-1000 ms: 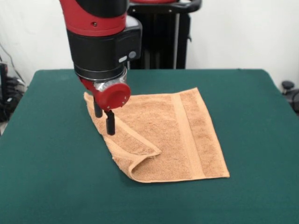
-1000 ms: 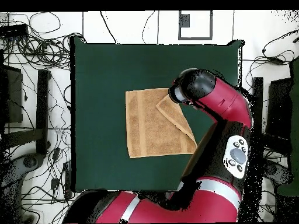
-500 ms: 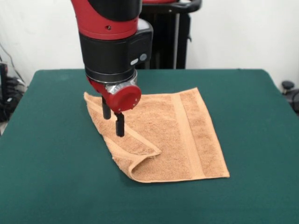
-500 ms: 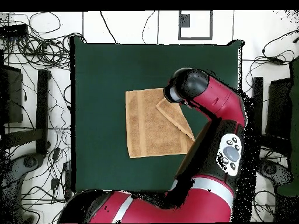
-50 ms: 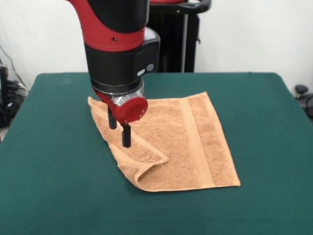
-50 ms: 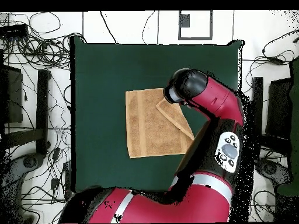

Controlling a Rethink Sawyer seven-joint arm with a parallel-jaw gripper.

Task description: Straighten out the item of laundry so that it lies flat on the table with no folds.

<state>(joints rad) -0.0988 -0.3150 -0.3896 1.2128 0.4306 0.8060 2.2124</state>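
The item of laundry point(image 5: 183, 142) is an orange-tan towel on the dark green table point(image 5: 54, 191). Its left side is folded over into a long triangular flap point(image 5: 132, 144), with a doubled corner at the front. A flat woven band point(image 5: 195, 142) runs along the right side. My gripper point(image 5: 119, 130) hangs over the flap's upper part, open, with its two black fingers point(image 5: 126, 137) apart and nothing between them. From overhead, the towel point(image 6: 146, 125) shows the flap point(image 6: 175, 118) on its right side, and the arm's head point(image 6: 185, 87) hides the gripper.
Green table top point(image 6: 99, 70) surrounds the towel on all sides. A black stand point(image 5: 171, 39) rises behind the table's far edge. Cables point(image 6: 41, 46) and dark gear lie on the floor around the table.
My gripper has moved a little to the right in the front view and slightly lower, from the towel's left edge to over the flap. The towel has not moved.
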